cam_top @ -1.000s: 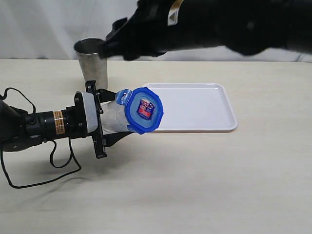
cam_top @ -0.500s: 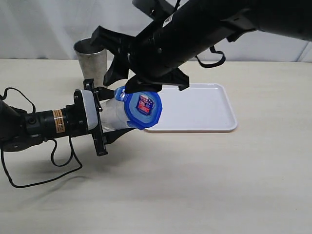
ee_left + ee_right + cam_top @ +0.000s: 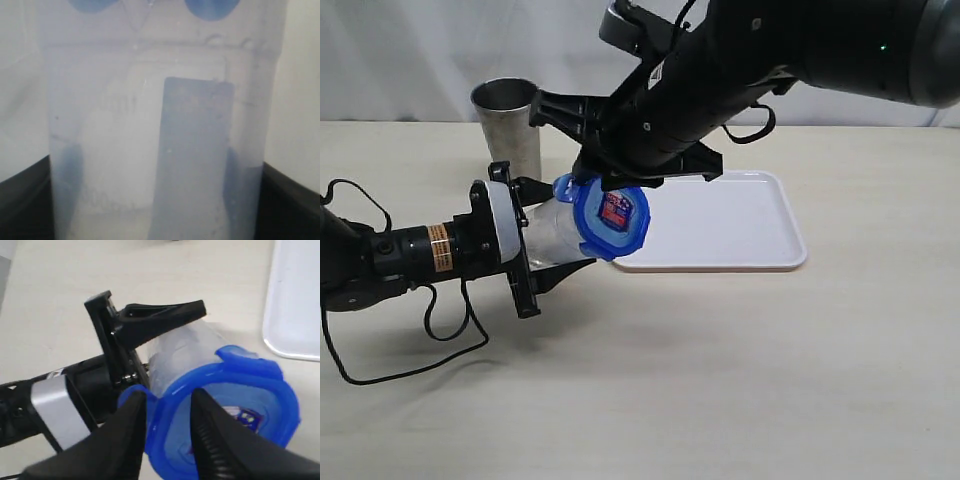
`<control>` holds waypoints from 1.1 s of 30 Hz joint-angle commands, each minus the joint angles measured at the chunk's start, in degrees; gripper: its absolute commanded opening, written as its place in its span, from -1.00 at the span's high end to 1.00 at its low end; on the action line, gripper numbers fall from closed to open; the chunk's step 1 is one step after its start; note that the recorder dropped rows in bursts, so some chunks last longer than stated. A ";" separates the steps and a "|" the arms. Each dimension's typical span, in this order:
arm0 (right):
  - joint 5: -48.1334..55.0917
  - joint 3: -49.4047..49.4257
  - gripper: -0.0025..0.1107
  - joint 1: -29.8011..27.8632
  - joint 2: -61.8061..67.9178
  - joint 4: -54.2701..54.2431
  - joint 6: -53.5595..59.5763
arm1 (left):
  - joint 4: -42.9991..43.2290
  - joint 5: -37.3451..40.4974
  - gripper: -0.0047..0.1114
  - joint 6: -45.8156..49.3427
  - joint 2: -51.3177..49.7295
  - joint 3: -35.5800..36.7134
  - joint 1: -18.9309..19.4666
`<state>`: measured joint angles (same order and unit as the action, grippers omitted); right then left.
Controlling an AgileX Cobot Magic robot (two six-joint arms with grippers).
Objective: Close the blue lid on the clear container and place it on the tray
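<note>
The clear container (image 3: 548,238) lies on its side above the table, and my left gripper (image 3: 568,236) is shut on its body. The blue lid (image 3: 612,218) sits on its mouth, facing the camera. My right gripper (image 3: 596,184) reaches down from above with its jaws partly closed, one on each side of the lid's upper left rim. In the right wrist view that right gripper (image 3: 167,397) has one finger outside a flap and the other over the blue lid (image 3: 235,390). The left wrist view is filled by the clear container (image 3: 150,125). The white tray (image 3: 730,235) lies behind.
A grey metal tumbler (image 3: 507,125) stands upright behind the left gripper. The left arm's black cable (image 3: 430,335) loops on the table at the left. The tray's rim (image 3: 280,347) is close beside the lid.
My right arm has come down from above onto the lid, and its jaws have narrowed around the rim. The container and the left gripper have barely moved.
</note>
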<state>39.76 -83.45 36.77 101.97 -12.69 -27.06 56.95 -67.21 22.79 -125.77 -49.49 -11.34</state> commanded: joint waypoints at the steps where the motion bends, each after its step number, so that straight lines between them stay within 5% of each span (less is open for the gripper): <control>1: 6.94 -7.16 0.43 1.57 -0.08 12.69 -2.39 | -0.58 -2.75 0.92 -0.56 0.80 0.03 -0.37; 5: 23.07 -17.01 0.43 7.57 1.35 26.51 -10.04 | -0.70 -2.75 0.92 -0.56 0.80 0.03 -0.37; 7: 26.57 -18.23 0.43 9.80 3.12 24.88 -11.60 | -0.70 -2.75 0.92 -0.56 0.80 0.03 -0.37; 33: 27.73 -25.13 0.28 12.66 10.94 28.64 -18.78 | -1.50 -2.75 0.92 -2.26 0.80 0.03 -0.37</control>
<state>67.69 -108.13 49.02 112.71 15.23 -45.04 56.58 -67.77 21.31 -125.77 -49.49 -11.44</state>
